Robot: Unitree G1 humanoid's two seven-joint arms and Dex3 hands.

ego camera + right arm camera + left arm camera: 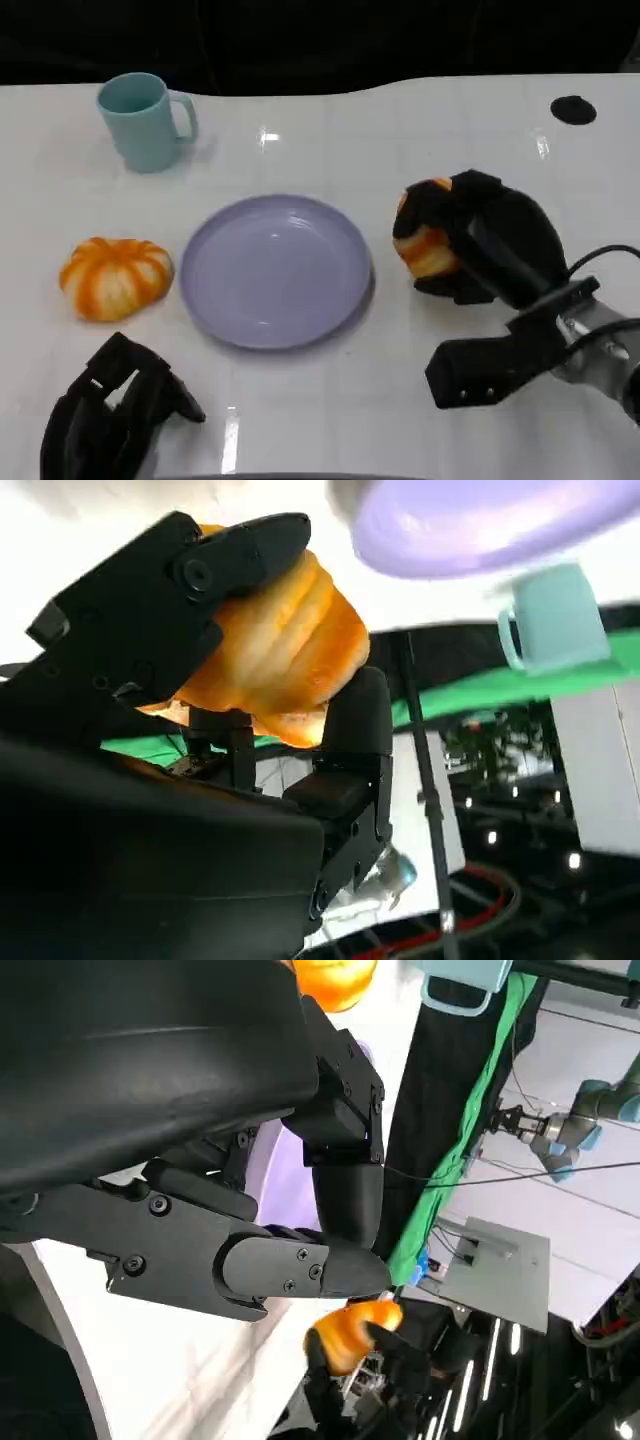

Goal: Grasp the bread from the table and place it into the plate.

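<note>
Grasp done, placing still to do. Surface (pixel 450 120): white, glossy, carrying everything. Lavender plate (pixel 276 270) at the middle of the head view, bare, nothing in it yet. Right robot hand (pixel 470 240) at three o'clock from the plate, just beside its rim, fingers wrapped round an orange-and-white bun (pixel 428 245); whether lifted off the surface or resting on it, cannot tell. Left robot hand (pixel 110 415) at seven o'clock from the plate, near the lower edge, holding nothing; fingers curled or spread, not clear from above. Second bun (pixel 115 277) at nine o'clock from the plate, just beside it, untouched. Teal mug (pixel 145 120) at eleven o'clock, well apart from the plate. Small dark round spot (pixel 573 109) far off at two o'clock.

Remaining, by judgement: carry the held bun over toward nine o'clock, above the plate, then let go.

Right wrist view: bun (pixel 270 645) pressed between black fingers (pixel 240 550) on one side and a thumb-like one on the other, firmly gripped, a detail the head view half hides; plate (pixel 480 525) and mug (pixel 555 620) beyond. Left wrist view: own robot hand (pixel 260 1210) with fingers closed together, clasping nothing, and the bun (pixel 350 1332) in the other robot hand far off; green cloth and workshop gear past the surface edge, absent from the head view.
</note>
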